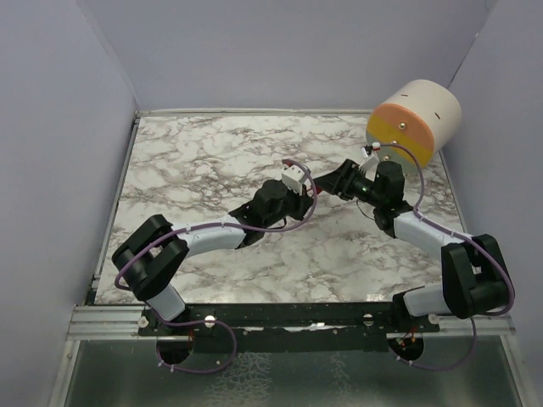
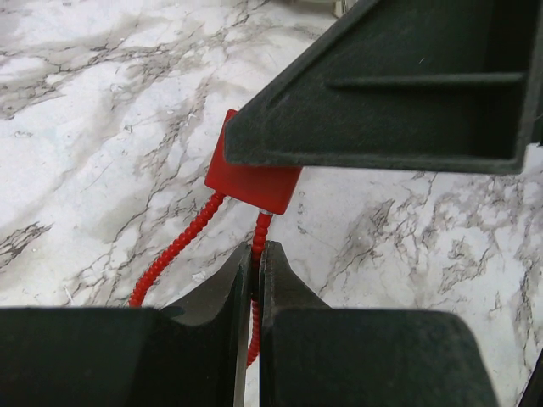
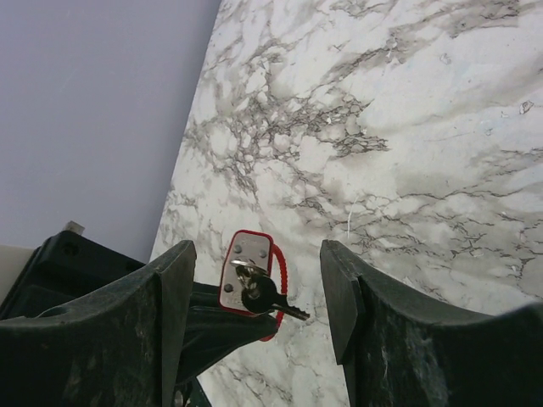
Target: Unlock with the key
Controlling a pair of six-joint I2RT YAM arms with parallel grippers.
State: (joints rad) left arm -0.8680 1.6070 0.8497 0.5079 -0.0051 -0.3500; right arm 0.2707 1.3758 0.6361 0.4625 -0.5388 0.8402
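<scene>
My left jaws are clenched on the red cable [image 2: 174, 250] just below the lock [image 3: 247, 270], which shows low and left of centre in the right wrist view with the key [image 3: 265, 297] in its face. My right jaws are spread to either side of the key, touching nothing. The cable bends, so a push or twist could swing the lock aside, and an off-centre pinch could drag the key out. The tabletop [image 3: 407, 127] is glossy marble, and plain lilac walls [image 1: 59, 127] close it in.
</scene>
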